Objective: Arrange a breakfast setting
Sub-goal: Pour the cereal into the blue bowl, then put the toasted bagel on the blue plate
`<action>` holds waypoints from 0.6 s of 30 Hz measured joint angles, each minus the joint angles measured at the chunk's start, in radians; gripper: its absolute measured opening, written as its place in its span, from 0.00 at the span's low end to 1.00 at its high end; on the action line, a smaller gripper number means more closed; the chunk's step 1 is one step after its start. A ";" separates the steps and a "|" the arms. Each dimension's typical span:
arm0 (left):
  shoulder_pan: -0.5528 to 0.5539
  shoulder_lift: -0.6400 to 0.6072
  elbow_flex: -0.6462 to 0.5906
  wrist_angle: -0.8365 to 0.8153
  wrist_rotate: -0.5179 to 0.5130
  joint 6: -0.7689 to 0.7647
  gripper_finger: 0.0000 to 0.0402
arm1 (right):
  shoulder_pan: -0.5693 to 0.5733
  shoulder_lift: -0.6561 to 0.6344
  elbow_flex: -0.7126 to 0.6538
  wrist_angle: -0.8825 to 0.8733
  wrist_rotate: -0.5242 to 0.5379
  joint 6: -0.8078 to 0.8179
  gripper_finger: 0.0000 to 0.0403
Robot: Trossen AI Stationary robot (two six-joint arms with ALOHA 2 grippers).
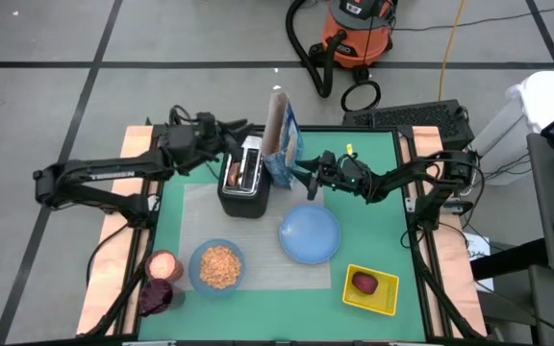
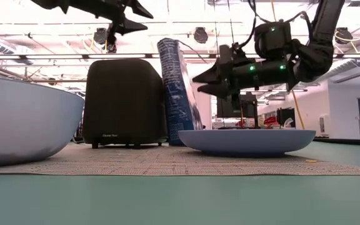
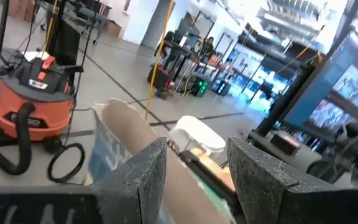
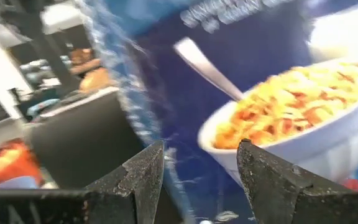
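The cereal box [image 1: 283,137] stood upright, long axis vertical; the right claw [image 1: 308,179] gaped empty beside it, the left claw [image 1: 239,128] likewise.

My left gripper [image 3: 194,177] shows two dark foam-padded fingers [image 3: 146,180] parted over the open-topped blue cardboard cereal box [image 3: 114,140]; an orange shop vacuum [image 3: 33,93] stands beyond.

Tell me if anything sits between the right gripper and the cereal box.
Nothing visible does. The right gripper hangs open just beside the cereal box, above the far edge of the plate. In its wrist view the box's printed face fills the gap ahead of its fingers.
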 joint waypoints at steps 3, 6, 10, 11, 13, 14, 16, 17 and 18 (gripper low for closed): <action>-0.012 -0.077 0.000 -0.121 -0.001 0.017 0.44 | 0.000 -0.055 -0.025 -0.005 -0.072 -0.004 0.48; -0.027 -0.155 0.000 -0.241 -0.001 -0.003 0.44 | 0.000 -0.133 -0.057 -0.030 -0.127 -0.017 0.48; -0.051 -0.236 0.000 -0.416 -0.003 -0.024 0.44 | 0.000 -0.242 -0.120 -0.034 -0.173 -0.021 0.48; -0.058 -0.247 0.000 -0.458 -0.003 -0.025 0.44 | 0.000 -0.270 -0.136 -0.036 -0.179 -0.021 0.48; -0.072 -0.263 0.000 -0.544 -0.003 -0.036 0.44 | 0.000 -0.323 -0.167 -0.033 -0.179 -0.019 0.48; -0.078 -0.265 0.000 -0.585 -0.003 -0.042 0.44 | 0.000 -0.348 -0.183 -0.034 -0.178 -0.019 0.48; -0.095 -0.263 0.000 -0.649 -0.003 -0.044 0.44 | 0.000 -0.391 -0.211 -0.034 -0.178 -0.019 0.48; -0.104 -0.259 0.000 -0.682 -0.003 -0.045 0.44 | 0.000 -0.412 -0.226 -0.034 -0.178 -0.019 0.48; -0.114 -0.249 0.000 -0.703 -0.003 -0.047 0.44 | 0.000 -0.430 -0.239 -0.033 -0.178 -0.019 0.48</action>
